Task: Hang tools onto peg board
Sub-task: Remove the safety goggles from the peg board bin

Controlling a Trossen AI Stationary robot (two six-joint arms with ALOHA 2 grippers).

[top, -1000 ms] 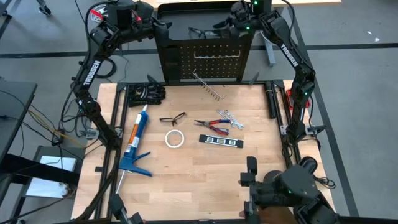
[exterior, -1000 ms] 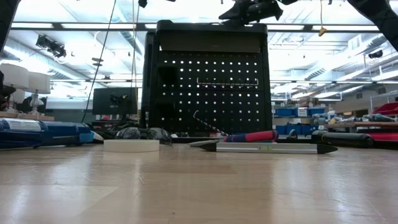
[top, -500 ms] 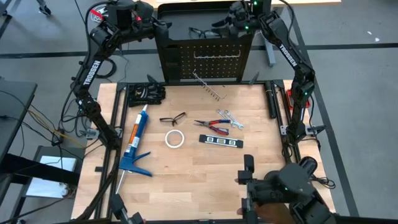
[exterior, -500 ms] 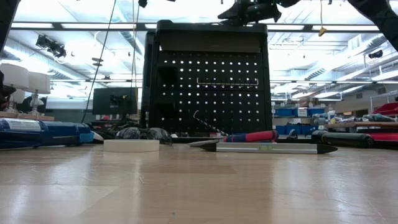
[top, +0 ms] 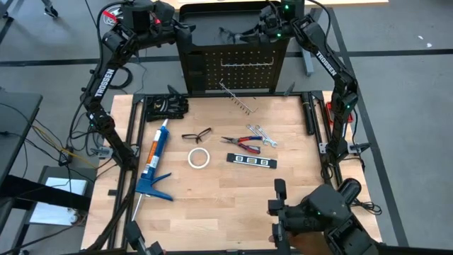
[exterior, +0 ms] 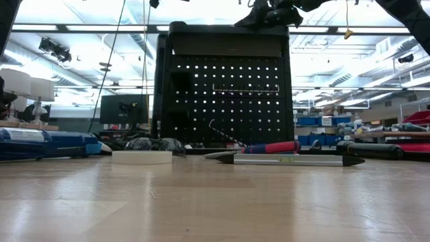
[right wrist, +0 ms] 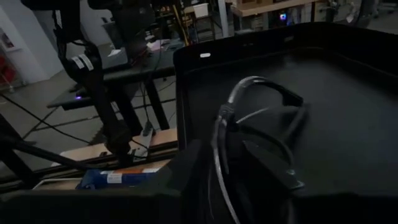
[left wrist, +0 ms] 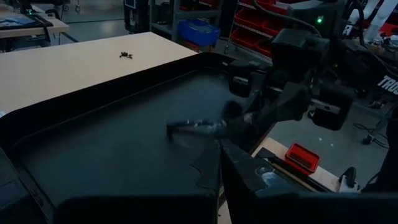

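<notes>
The peg board (top: 237,67) stands upright at the table's far edge, with a black tray (left wrist: 112,143) on top. My right gripper (top: 259,30) reaches over that tray from the right and is shut on black-framed safety glasses (right wrist: 255,106). My left gripper (top: 172,32) waits shut at the tray's left end. Lying flat on the table are a second pair of glasses (top: 196,134), the pliers (top: 239,144), the wrenches (top: 260,134) and the black-and-silver bar (top: 250,161). My right gripper pinches the safety glasses between its two fingers at the near end of the frame (right wrist: 245,146). The fingers come about level from the table's right side. The glasses stick out ahead of the fingers, low over the tray floor (right wrist: 348,124). Whether they touch it I cannot tell.
A blue caulking gun (top: 154,159), a white tape roll (top: 199,158) and black gloves (top: 166,106) lie on the left half of the table. A metal hook rail (top: 237,99) leans against the peg board's foot. The table's near part is bare wood.
My right gripper has shifted slightly over the tray, carrying the safety glasses with it.
</notes>
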